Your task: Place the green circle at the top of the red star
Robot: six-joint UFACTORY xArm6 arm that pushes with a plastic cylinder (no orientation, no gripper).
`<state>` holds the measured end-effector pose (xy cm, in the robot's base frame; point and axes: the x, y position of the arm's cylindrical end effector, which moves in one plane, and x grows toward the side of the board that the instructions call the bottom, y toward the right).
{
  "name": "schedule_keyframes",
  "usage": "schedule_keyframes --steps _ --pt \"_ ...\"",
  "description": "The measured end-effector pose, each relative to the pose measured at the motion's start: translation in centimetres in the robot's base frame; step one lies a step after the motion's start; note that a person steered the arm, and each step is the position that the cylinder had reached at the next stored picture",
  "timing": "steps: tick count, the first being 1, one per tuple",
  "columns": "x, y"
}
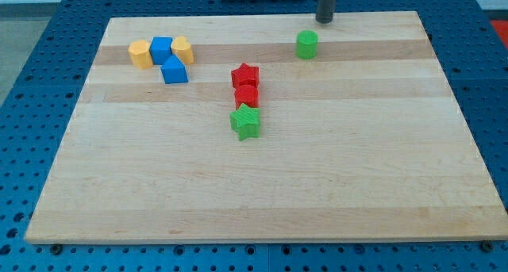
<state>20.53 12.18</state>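
Note:
The green circle (307, 44) stands near the board's top edge, right of centre. The red star (245, 75) sits near the board's middle, to the lower left of the green circle and well apart from it. My tip (325, 21) is at the top edge of the board, just above and slightly right of the green circle, with a small gap between them.
A red block (247, 95) touches the red star from below, and a green star (246, 123) sits just below that. At the upper left, two yellow blocks (140, 54) (182, 49) and two blue blocks (162, 49) (174, 70) form a cluster. The wooden board (262, 193) lies on a blue pegboard table.

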Motion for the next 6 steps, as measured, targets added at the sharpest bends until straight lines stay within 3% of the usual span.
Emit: schedule_keyframes --steps 1,3,6 --pt "4.2 3.2" --pt "9.7 2.9" --pt "9.7 -0.8"
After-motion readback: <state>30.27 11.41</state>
